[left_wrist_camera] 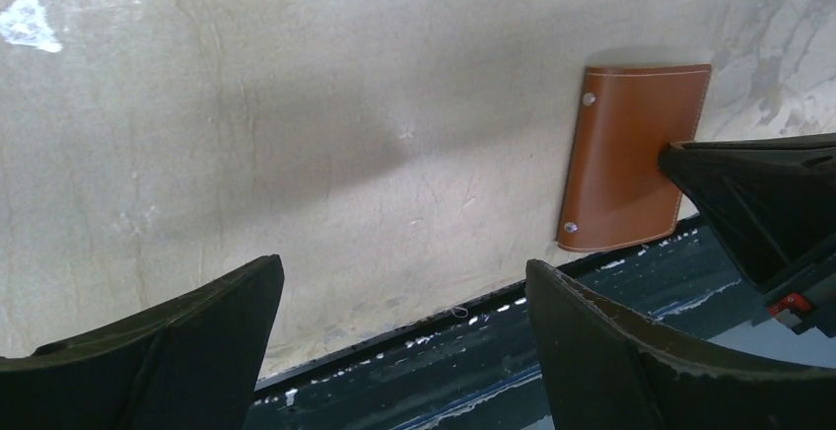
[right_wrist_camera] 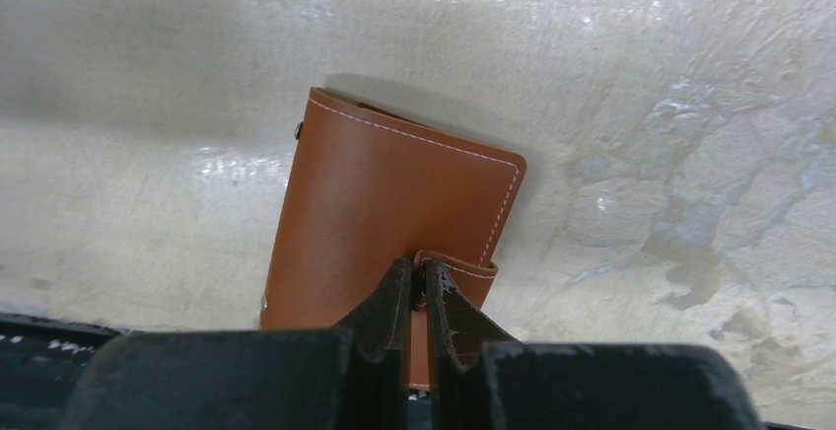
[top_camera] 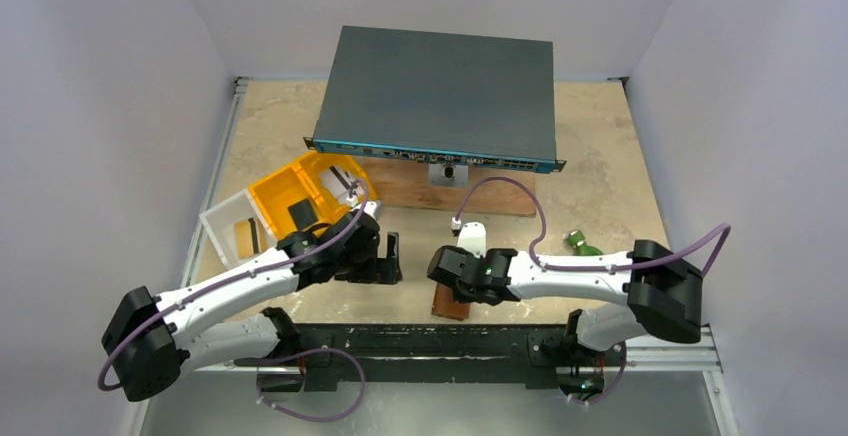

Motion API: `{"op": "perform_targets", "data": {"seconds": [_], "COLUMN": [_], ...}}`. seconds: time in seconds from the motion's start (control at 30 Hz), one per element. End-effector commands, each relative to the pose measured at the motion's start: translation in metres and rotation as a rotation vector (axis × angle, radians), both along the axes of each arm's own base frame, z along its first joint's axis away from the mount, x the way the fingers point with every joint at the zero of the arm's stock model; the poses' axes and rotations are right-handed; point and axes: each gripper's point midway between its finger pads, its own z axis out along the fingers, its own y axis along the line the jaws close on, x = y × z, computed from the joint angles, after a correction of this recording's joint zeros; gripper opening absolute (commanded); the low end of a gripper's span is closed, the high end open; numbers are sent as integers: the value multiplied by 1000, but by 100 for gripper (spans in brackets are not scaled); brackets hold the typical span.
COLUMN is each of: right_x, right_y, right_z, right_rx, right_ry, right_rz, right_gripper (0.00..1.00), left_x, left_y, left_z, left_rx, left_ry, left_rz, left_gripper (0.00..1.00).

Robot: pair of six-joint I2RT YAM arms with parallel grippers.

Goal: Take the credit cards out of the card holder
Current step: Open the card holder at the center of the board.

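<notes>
top view looks down from behind; both close wrist views share the card holder (right_wrist_camera: pixel 384 203).

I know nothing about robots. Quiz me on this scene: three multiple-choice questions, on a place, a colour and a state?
1. Where does the wallet lie? A on a shelf; B at the table's near edge; C on the floor.
2. What colour is it? A brown; B black; C green.
3. How is the right gripper? A wide open; B holding a card; C shut on the wallet's strap.
Answers: B, the edge runs just beside it; A, its leather is brown; C, it pinches the strap.
</notes>
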Motion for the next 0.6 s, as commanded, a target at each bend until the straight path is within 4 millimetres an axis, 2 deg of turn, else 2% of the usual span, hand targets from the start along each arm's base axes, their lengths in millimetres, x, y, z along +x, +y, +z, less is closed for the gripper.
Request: {"op": "perform_targets", "data": {"seconds": [0.0, 0.3, 0.57], "right_x": [-4, 6, 14], "right_y": [19, 39, 46], "right_z": [12, 45, 92], "right_rx": [127, 249, 352], "right_ry": [8, -46, -106], "right_rz": [3, -9, -27], "right_gripper": [0, 0, 0], "left_x": [1, -7, -8], "left_y": [-19, -44, -40], "left_z": [3, 5, 5], "left_rx": [-94, -195, -175], "left_ry": [8, 59, 55], "left_rz": [-23, -93, -103], "left_gripper": [91, 61, 58]}}
